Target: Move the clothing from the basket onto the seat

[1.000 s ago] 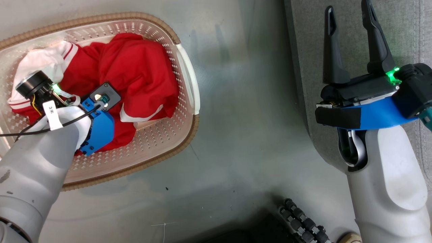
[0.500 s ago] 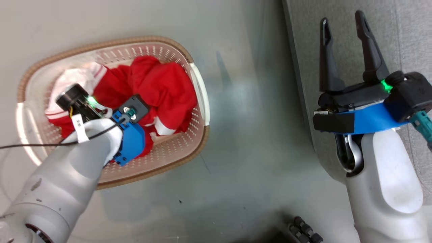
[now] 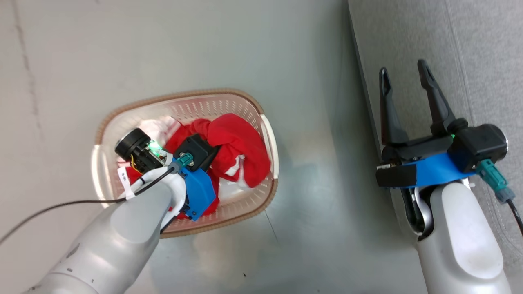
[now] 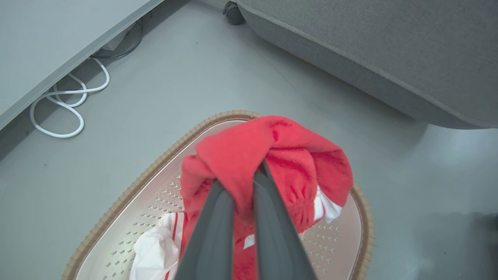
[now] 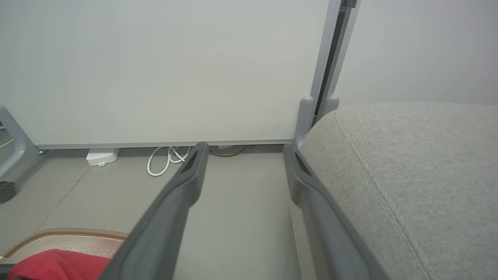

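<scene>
Left wrist view: our left gripper clenches a red garment bunched over the basket; a second garment lies inside. We judge the lift under way; next comes carrying it right onto the grey seat. Our right gripper gapes empty. Since a second ago the bunch has risen, and our head camera has pulled back.

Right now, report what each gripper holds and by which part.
The left gripper is shut on the red garment, pinching a bunched fold of its cloth above the basket. The right gripper is open and holds nothing.
</scene>
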{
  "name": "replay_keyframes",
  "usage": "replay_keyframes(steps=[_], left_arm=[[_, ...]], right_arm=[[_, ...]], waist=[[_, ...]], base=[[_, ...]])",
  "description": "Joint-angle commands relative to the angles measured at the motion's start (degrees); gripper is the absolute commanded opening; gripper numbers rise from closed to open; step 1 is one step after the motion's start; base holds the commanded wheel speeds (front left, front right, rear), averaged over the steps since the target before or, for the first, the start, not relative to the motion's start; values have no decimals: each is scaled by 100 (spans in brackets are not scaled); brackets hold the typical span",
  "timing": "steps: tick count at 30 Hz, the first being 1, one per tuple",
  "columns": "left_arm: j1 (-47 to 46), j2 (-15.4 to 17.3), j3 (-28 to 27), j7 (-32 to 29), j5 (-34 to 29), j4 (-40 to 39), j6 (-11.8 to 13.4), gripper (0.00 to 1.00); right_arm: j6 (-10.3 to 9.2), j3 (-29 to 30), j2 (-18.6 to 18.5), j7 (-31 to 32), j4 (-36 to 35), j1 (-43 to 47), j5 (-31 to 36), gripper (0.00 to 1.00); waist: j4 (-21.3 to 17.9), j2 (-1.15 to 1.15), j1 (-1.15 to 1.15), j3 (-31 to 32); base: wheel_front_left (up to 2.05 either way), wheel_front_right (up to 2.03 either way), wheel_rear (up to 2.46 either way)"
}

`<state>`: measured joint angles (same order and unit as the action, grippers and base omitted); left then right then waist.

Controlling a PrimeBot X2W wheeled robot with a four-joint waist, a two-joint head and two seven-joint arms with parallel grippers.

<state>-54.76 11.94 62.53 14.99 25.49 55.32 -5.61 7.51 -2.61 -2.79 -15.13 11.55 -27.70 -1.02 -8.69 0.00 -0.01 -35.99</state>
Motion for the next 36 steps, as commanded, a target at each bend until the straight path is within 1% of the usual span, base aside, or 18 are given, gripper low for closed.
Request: replay_keyframes(steps=[1,7,14,26,36], left_arm=[[85,29,-81,27,45,-60,45,0],[455,87,-595,28,88,-704,102,0],[763,99,-979,28,-29,-1322,156,0],[1022,32,-1323,28,-135,-1844,172,0],[1051,-80,-1395,28,-63,-2143,183,0]], right_arm=[[-4,18,-17,-4,18,80,34,100],[-4,37,-17,-5,151,337,58,100],[-4,54,-17,-4,266,638,107,100],[-4,27,-17,-4,427,1167,50,100],[-4,89,-16,-4,485,1567,74,100]], waist=[[183,0,1,287],[374,0,1,846],[524,0,1,1467],[619,0,1,2415],[731,0,1,2953]], base=[[0,0,0],[0,0,0],[0,0,0],[0,0,0],[0,0,0]])
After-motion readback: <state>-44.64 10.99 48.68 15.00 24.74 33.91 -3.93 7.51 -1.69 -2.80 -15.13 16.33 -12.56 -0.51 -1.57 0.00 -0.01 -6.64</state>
